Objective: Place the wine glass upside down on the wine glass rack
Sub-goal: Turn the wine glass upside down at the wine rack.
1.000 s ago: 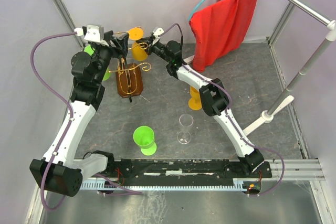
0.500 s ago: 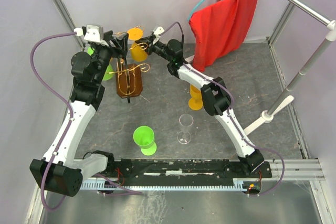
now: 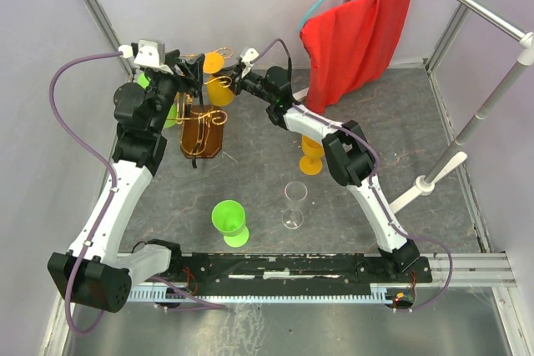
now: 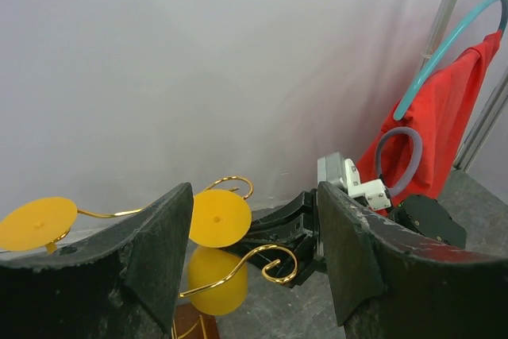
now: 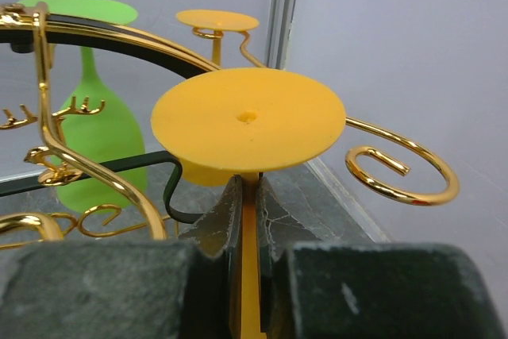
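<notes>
Hanging looks like the step in hand: your right gripper [image 5: 248, 190] has its jaws clamped on the stem of the orange wine glass [image 5: 248, 121], foot up among the upper arms of the wine glass rack [image 3: 203, 132]. Your left gripper [image 4: 252, 224] hovers above the rack, jaws wide. Next, seat the foot on the wires, then release.

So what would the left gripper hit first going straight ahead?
The left gripper is open and aimed at the curled wire end of the rack, so likely that first, then the upside-down yellow glass the right gripper holds; depth is unclear.
</notes>
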You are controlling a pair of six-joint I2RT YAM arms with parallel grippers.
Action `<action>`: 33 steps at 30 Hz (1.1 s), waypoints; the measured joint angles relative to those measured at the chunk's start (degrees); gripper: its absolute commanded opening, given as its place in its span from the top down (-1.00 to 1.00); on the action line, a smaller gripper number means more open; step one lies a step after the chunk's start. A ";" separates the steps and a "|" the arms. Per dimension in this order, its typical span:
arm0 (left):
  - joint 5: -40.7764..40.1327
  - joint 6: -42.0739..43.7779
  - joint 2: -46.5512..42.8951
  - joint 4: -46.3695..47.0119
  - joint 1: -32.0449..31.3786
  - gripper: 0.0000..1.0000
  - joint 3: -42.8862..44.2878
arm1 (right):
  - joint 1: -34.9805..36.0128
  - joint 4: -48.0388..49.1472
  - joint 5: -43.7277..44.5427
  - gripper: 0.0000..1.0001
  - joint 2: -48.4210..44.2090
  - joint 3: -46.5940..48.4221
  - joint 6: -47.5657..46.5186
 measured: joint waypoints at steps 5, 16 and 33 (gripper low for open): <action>0.00 -0.33 0.00 0.02 0.02 -0.41 0.00 | 0.61 1.40 0.31 0.98 -1.38 -2.10 -0.50; 0.02 -1.14 0.68 0.76 0.02 -0.40 0.00 | -0.07 -0.35 3.78 0.98 -0.76 4.81 -0.92; 0.02 -1.16 2.75 1.53 0.11 -0.40 0.00 | -0.83 -0.70 3.39 0.98 1.03 2.99 0.66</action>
